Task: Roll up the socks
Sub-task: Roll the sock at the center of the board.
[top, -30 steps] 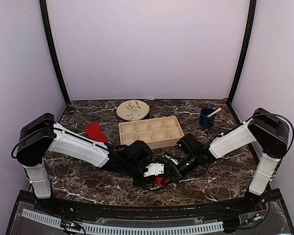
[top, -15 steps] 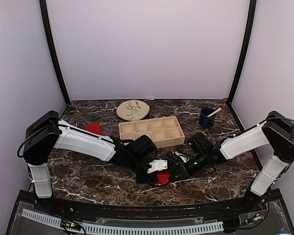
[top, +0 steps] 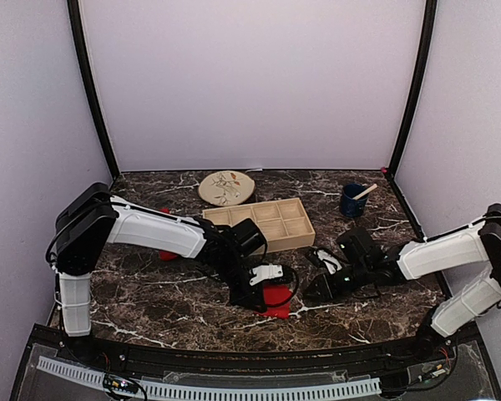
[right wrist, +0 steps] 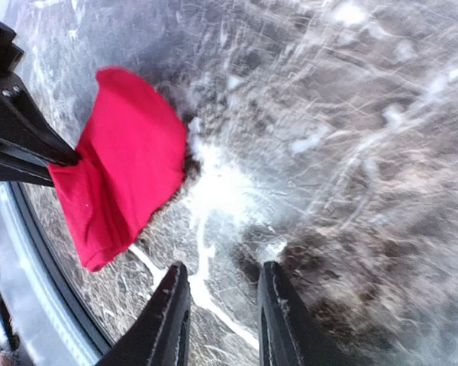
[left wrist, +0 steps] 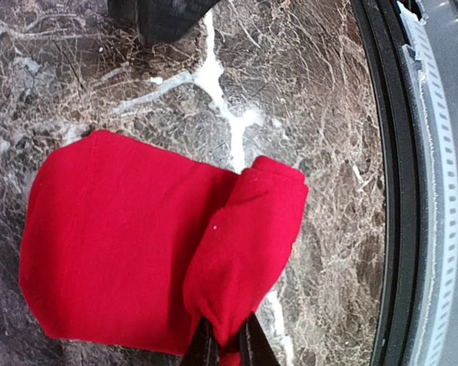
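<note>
Red fabric is the working material. The near sock (left wrist: pixel 122 236) lies on the marble table (left wrist: pixel 305 91) at lower centre of the top view, close to the black rail (left wrist: pixel 401 191) along the table's near edge. One end is turned over into a loose roll (left wrist: pixel 248 236); the rest lies flat.

Gripper state. The left gripper (left wrist: pixel 227 345) is clamped on the lower end of the roll. The right gripper (right wrist: pixel 223 309) stands apart with nothing between its fingers, just right of the sock and not touching it.

Hazards (judgement):
1. Unrolling. The roll is held by one pinch at one end only. Releasing there would likely let the fold spring open.
2. Sliding. Nothing pins the flat part. A pull by the left gripper may drag the whole sock instead of winding it, and the rail is near on that side.
3. Collision. Both grippers work close together, so a closing move by the right one could meet the left fingers rather than fabric.

Surroundings. The second sock (top: pixel 169 255) sits left of centre, mostly hidden under the left arm (top: pixel 159 234). Only red slivers show, so its shape cannot be told; an arm sweep could drag it. The wooden tray (top: pixel 259 224) stands just behind the left wrist and limits travel up-frame. A patterned plate (top: pixel 226 187) and a blue cup (top: pixel 351 201) holding a stick stand well apart toward the back.
</note>
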Available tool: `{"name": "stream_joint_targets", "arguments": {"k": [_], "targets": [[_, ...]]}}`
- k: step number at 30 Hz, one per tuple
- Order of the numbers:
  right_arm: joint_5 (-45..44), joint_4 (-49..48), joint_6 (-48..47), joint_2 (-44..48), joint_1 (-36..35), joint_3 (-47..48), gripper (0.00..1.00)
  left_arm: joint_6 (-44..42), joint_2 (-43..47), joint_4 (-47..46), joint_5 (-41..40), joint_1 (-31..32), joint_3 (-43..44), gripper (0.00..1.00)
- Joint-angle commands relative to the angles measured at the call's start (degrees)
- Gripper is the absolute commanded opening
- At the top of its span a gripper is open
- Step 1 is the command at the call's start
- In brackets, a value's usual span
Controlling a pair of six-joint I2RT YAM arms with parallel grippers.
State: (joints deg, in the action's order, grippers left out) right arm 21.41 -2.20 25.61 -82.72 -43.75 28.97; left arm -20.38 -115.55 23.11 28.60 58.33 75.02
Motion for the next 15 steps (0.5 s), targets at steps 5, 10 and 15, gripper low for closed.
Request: {"name": "stream_joint_targets", "arguments": {"k": [5,10,15], "targets": [[-14.6,-2.2,-1.8,11.4,-4.7,-4.0,0.29,1.3,-5.4,13.3,8.9,-2.5,6.0,0.00],[-23.4,-2.3,-4.2,14.8,-12.6,-4.6,0.30,1.3,-7.7,15.9,10.9,-3.3,8.4,0.00],[-30.3,-2.4,-7.2,15.6,-19.4,-4.2,0.30,1.3,-9.0,17.3,12.6,-4.2,9.7,0.00]]}}
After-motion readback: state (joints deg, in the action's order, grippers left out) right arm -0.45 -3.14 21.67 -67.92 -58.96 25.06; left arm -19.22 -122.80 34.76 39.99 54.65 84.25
